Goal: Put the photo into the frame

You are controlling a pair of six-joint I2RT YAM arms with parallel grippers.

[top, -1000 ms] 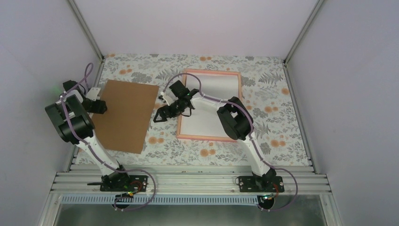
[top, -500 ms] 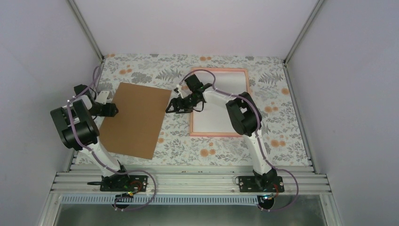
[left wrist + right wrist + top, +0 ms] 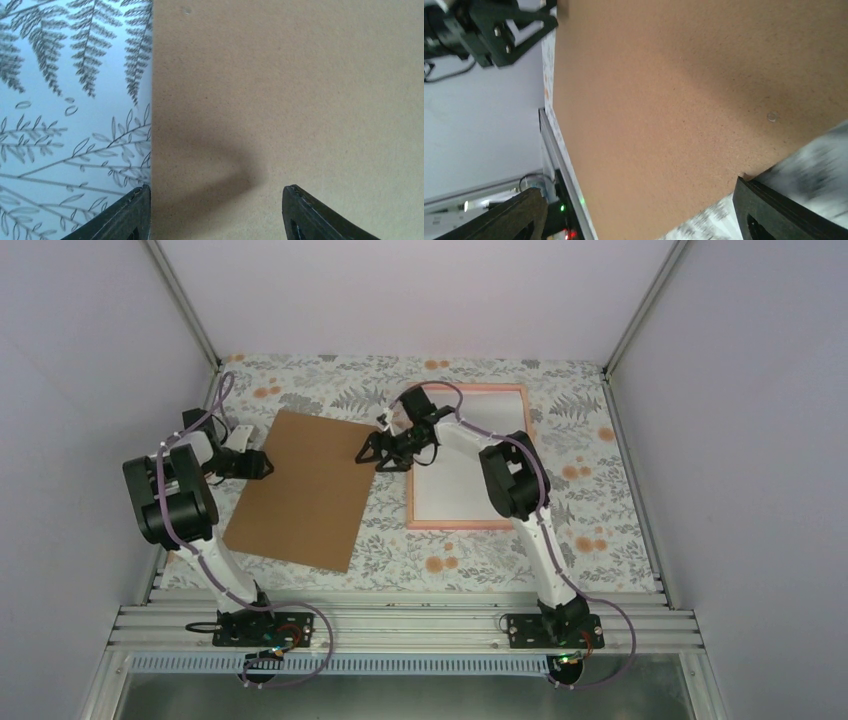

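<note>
Your 2 grippers are spread open (neither clamps anything): left gripper (image 3: 266, 465) at the brown board's (image 3: 300, 495) left edge, right gripper (image 3: 372, 453) at its far-right corner. The pink frame (image 3: 465, 526) lies just beside the board.

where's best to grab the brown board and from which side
Its thin left edge, approached low from the left: the board is a wide flat sheet, so probably only an edge fits between fingers, and the left gripper sits there, open.

Your pink frame (image 3: 450, 526), lying flat
You'll find it right of centre toward the far side: thin rim, white inside, long sides running near to far.
</note>
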